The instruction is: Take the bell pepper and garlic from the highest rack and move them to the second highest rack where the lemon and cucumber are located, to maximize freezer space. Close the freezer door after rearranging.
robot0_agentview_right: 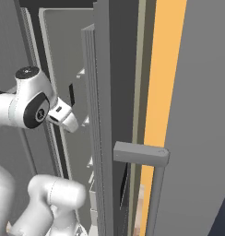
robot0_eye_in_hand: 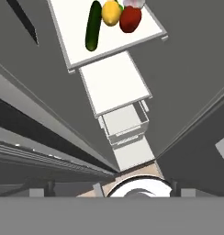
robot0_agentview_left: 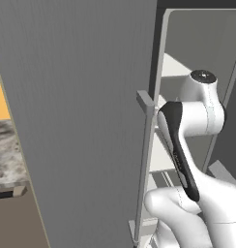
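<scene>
My hand view looks down the inside of the freezer [robot0_eye_in_hand: 187, 69]. On one white rack [robot0_eye_in_hand: 132, 40] near the top of that view lie a dark green cucumber [robot0_eye_in_hand: 93, 25], a yellow lemon [robot0_eye_in_hand: 111, 13], a red bell pepper [robot0_eye_in_hand: 130, 19] and, cut by the frame edge, the pale garlic [robot0_eye_in_hand: 135, 2]. They lie close together, and the lemon touches the pepper. My gripper [robot0_agentview_right: 70, 99] hangs high in front of the cabinet, well above that rack, open with nothing between its fingers. The freezer door [robot0_agentview_right: 101, 115] stands open, seen edge-on, with its bar handle [robot0_agentview_right: 153, 184].
Below the loaded rack sit a bare white rack [robot0_eye_in_hand: 114, 87] and a pale drawer [robot0_eye_in_hand: 125, 125]. A wide grey panel [robot0_agentview_left: 81, 121] with a bar handle [robot0_agentview_left: 145, 145] stands left of my arm. An orange wall [robot0_agentview_right: 165, 69] lies behind the door, and a stone counter [robot0_agentview_left: 6, 155] is far left.
</scene>
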